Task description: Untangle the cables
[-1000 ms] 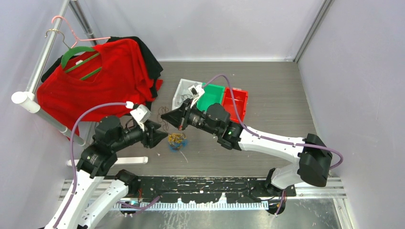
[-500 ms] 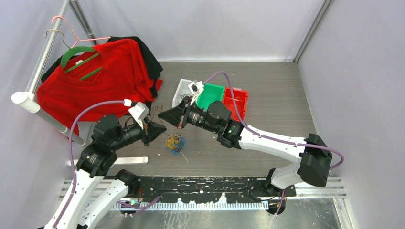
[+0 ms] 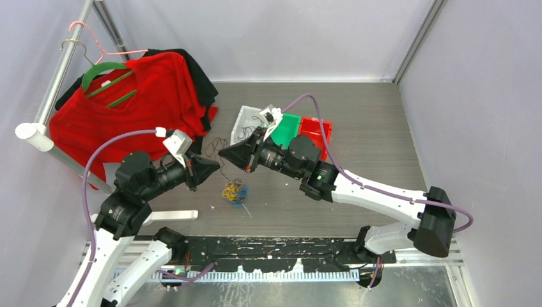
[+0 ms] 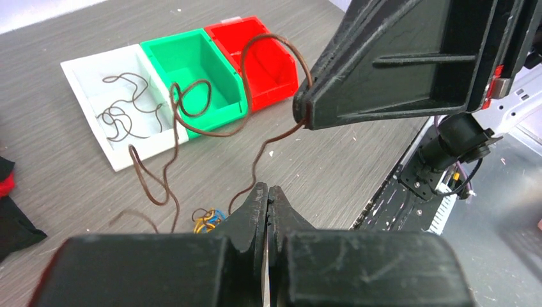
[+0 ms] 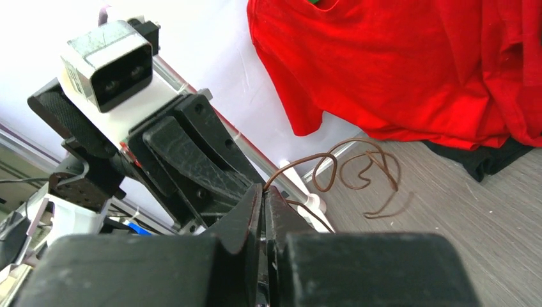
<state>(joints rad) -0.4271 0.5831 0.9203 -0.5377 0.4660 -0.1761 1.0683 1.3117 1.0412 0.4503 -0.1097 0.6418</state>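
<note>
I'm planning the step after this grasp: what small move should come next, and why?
Probably ease the right end effector away from the left end effector: both are shut on the brown cable, whose slack loops hang close to the yellow-blue bundle.

No text, label, brand name, number or sign can be read in the overhead view. None can be made out in either wrist view.
</note>
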